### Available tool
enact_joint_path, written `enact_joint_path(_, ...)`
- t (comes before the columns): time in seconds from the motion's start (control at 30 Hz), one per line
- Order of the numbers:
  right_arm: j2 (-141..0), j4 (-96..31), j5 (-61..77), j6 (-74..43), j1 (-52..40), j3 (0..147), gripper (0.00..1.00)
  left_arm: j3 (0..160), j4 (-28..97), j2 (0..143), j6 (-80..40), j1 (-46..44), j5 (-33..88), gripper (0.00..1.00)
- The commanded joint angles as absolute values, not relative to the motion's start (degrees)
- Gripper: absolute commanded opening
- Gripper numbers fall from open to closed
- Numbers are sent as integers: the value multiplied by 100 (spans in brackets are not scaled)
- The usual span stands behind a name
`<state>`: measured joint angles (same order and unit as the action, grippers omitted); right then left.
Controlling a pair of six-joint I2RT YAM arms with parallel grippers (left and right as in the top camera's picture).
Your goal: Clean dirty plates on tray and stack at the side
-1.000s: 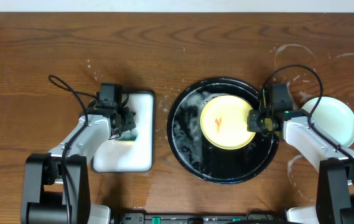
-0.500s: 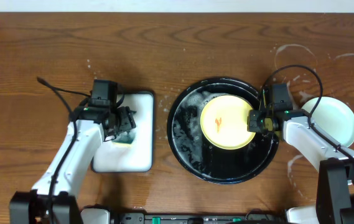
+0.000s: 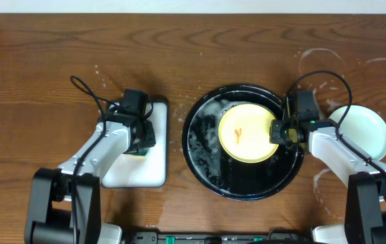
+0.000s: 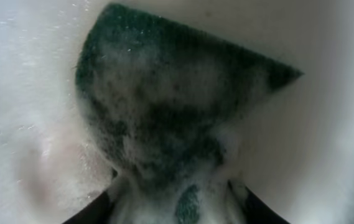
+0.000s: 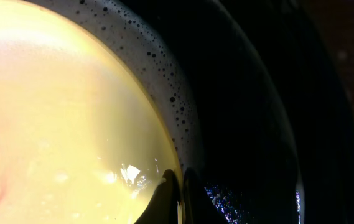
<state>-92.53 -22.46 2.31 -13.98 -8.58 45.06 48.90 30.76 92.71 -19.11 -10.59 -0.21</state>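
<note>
Left hand (image 3: 141,139) farther right, on sponge (image 4: 158,106); yellow plate (image 3: 247,132) face-up in tray (image 3: 203,161).

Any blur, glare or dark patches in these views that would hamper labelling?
Overhead: sharp and evenly lit. Left wrist: very close, green sponge soft and foamy, white tray washed out. Right wrist: yellow plate blurred, small glint near its rim; black tray mostly lost in shadow.
</note>
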Motion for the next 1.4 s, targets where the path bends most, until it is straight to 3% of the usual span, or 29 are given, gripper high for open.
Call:
enact_joint_path(0.0,-9286,-2287,-58,-1299,-722,4532,1,4790,2897,9867,-1824,-1070,-113,33)
enact_joint_path(0.1,-9286,-2287,-56,-1302,-722,4532,1,4792,2810,10036,-1824,-1070,-110,8)
enact_joint_path(0.6,-9286,-2292,-58,-1295,-722,4532,1,5961,4156,8744,-1824,-1070,-19,8)
enact_joint_path(0.9,-9286,-2290,-58,-1297,-722,4532,1,5988,4029,8235,-1824,-1166,91,8)
enact_joint_path(1.2,-9286,-2290,-54,-1297,-722,4532,1,6477,3750,8276,-1881,-2145,854,7)
enact_joint_path(1.37,-9286,-2228,333,-947,-722,4532,1,6604,2930,8619,-2722,-2823,1800,7)
